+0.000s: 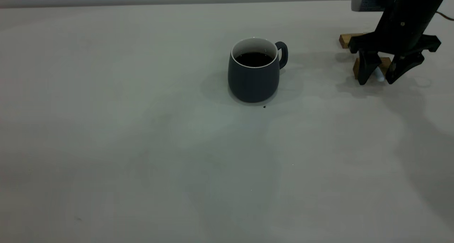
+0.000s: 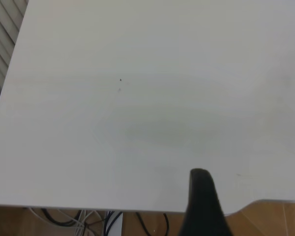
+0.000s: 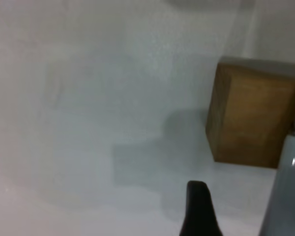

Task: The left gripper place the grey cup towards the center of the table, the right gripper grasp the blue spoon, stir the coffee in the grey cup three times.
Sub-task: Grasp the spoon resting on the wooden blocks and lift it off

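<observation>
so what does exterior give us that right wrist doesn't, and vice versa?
Only exterior: the grey cup with the coffee, standing mid-table, and the whole right pincer, open, straddling the pale spoon handle beside two wooden blocks. Only right wrist: a close look at the blue spoon handle meeting its metal neck, resting on a wooden block. Both: block, spoon handle, the table.

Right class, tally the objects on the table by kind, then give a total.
Dark slate-grey mug of coffee: 1
Small wooden blocks: 2
Pale blue-handled spoon: 1
Total: 4
</observation>
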